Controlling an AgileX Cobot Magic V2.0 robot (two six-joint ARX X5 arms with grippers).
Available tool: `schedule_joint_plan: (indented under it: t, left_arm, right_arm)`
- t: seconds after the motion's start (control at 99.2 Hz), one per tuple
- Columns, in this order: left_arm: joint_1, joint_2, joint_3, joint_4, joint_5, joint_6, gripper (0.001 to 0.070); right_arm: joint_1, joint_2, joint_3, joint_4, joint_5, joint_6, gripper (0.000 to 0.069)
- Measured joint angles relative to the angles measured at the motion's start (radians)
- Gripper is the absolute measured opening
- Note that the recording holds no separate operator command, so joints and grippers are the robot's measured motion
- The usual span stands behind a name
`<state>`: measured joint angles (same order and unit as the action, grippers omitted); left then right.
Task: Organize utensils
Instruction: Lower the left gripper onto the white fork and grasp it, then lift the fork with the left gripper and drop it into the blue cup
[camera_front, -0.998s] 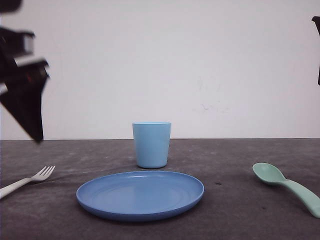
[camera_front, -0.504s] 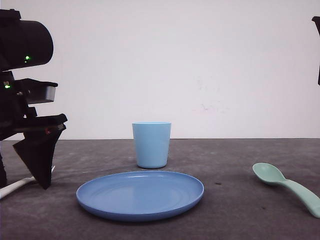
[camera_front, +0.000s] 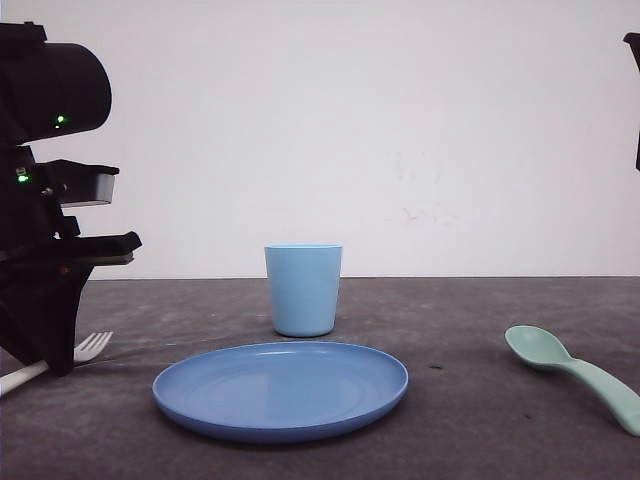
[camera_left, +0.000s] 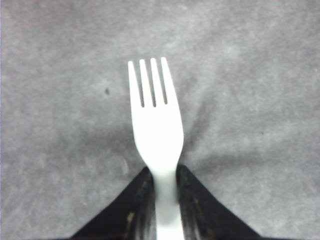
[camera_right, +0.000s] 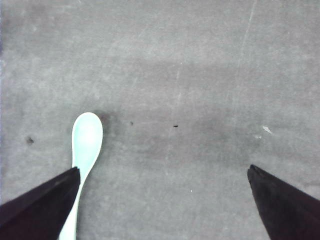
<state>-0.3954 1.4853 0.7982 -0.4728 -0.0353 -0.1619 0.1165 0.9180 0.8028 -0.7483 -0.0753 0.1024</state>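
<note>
The white fork lies on the dark table at the far left, its four tines pointing right. My left gripper is down at the table on its handle. In the left wrist view the fork sticks out past the left gripper, whose two black fingers press against either side of the neck. The mint-green spoon lies at the far right. In the right wrist view my right gripper hangs wide open above the table, with the spoon beside one fingertip and nothing between the fingers.
A round blue plate sits at the centre front, with a light blue cup upright just behind it. Bare table lies between the plate and the spoon. Part of the right arm shows at the upper right edge.
My left arm has come down from high at the left to the table and its fingers now flank the fork's neck. Spoon, plate and cup have not moved.
</note>
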Motion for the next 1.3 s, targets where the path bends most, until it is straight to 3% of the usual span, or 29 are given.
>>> schedule_joint_plan:
  t: [0.272, 0.504, 0.706, 0.877, 1.301]
  left_arm:
    - [0.0, -0.013, 0.0, 0.017, 0.0, 0.0, 0.0065]
    - [-0.001, -0.174, 0.061, 0.072, 0.008, 0.0, 0.0065]
    - [-0.014, -0.301, 0.101, 0.296, 0.031, 0.0, 0.0065]
    - [-0.029, -0.313, 0.101, 0.512, 0.067, -0.004, 0.0065]
    - [-0.126, -0.076, 0.101, 0.936, 0.094, -0.008, 0.0065]
  right_arm:
    - [0.0, 0.0, 0.0, 0.0, 0.0, -0.001, 0.0677]
    - [0.0, 0.0, 0.0, -0.001, 0.0, -0.001, 0.0677]
    - [0.0, 0.0, 0.0, -0.001, 0.0, -0.001, 0.0677]
    - [0.0, 0.0, 0.0, -0.001, 0.0, -0.001, 0.0677]
    - [0.0, 0.0, 0.0, 0.0, 0.0, -0.001, 0.0677]
